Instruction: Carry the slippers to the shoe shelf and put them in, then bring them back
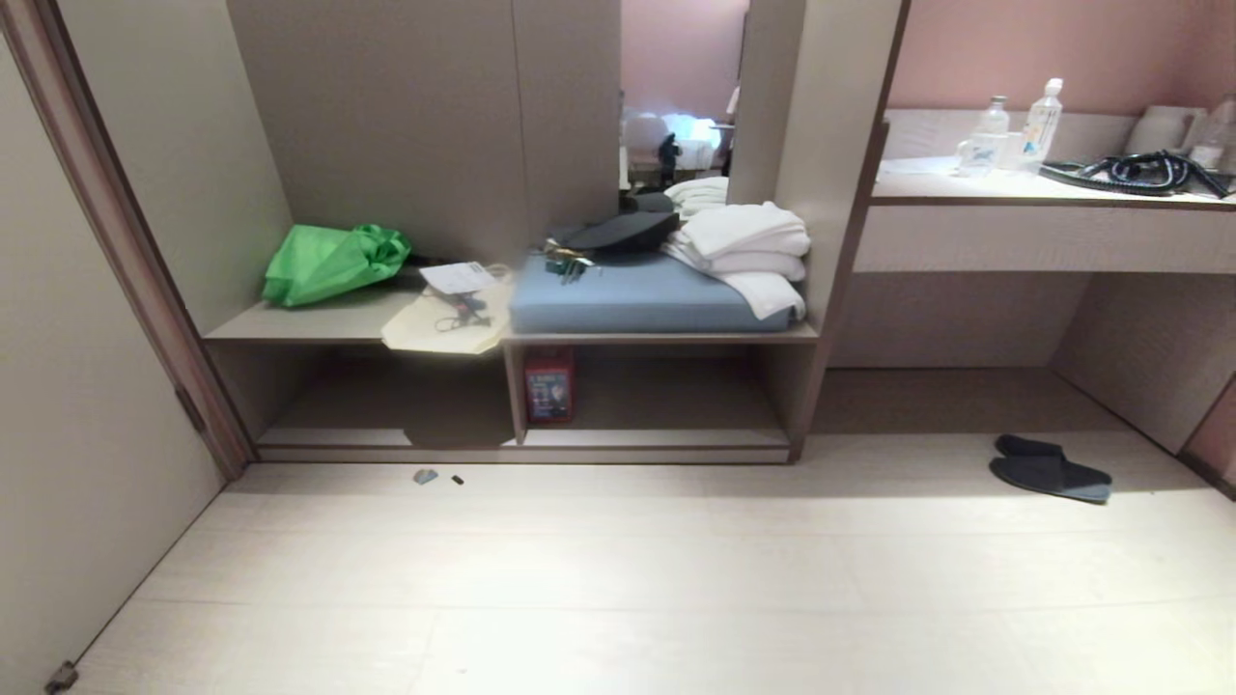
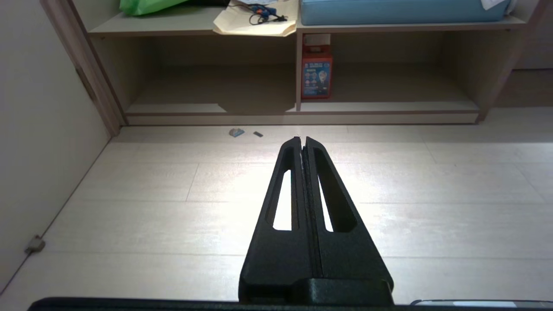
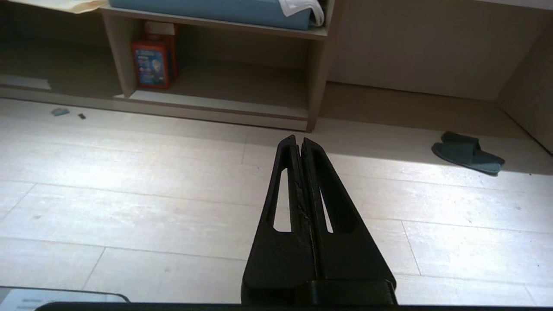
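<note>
Slippers: pair, apparently stacked, on floor right of shoe shelf, well apart from both grippers. Right gripper and left gripper: fingers pressed together, empty, above floor.

We see a pale wood floor. The slippers lie on it, one touching the other, off to the right. Two tiny bits lie on the floor just in front of the shoe shelf. A red box stands inside the shelf, against its middle divider.
</note>
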Tool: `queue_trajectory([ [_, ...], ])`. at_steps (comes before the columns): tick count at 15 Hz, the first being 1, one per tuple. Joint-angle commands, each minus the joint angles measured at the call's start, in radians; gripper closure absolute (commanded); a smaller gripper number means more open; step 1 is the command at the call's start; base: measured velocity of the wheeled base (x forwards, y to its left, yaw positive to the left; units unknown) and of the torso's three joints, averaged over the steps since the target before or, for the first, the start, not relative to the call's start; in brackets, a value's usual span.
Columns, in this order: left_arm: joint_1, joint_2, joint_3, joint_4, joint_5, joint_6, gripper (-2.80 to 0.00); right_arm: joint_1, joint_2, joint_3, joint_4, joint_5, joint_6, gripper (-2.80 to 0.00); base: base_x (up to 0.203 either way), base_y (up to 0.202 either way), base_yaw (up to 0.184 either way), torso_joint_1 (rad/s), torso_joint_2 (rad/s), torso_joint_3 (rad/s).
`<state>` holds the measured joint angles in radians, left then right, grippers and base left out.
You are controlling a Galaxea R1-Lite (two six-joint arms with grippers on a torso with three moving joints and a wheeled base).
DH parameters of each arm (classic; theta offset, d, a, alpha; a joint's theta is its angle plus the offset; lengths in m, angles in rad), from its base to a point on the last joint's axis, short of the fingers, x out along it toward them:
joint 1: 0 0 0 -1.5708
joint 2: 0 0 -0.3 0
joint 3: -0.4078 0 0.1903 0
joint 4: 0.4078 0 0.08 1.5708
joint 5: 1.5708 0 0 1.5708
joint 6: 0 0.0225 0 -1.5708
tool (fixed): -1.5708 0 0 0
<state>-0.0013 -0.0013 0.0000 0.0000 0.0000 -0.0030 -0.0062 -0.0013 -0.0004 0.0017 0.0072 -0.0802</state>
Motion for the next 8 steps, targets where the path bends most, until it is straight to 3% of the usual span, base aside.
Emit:
queue_trajectory([
  [1, 0.000, 0.000, 0.000, 0.000, 0.000, 0.000, 0.00, 0.000, 0.001, 0.000, 0.000, 0.000, 0.000, 0.00, -0.197, 0.000, 0.004, -0.001, 0.01, 0.002],
  [8, 0.000, 0.000, 0.000, 0.000, 0.000, 0.000, 0.00, 0.000, 0.001, 0.000, 0.000, 0.000, 0.000, 0.00, -0.198, 0.000, 0.000, 0.002, 0.00, 0.002],
])
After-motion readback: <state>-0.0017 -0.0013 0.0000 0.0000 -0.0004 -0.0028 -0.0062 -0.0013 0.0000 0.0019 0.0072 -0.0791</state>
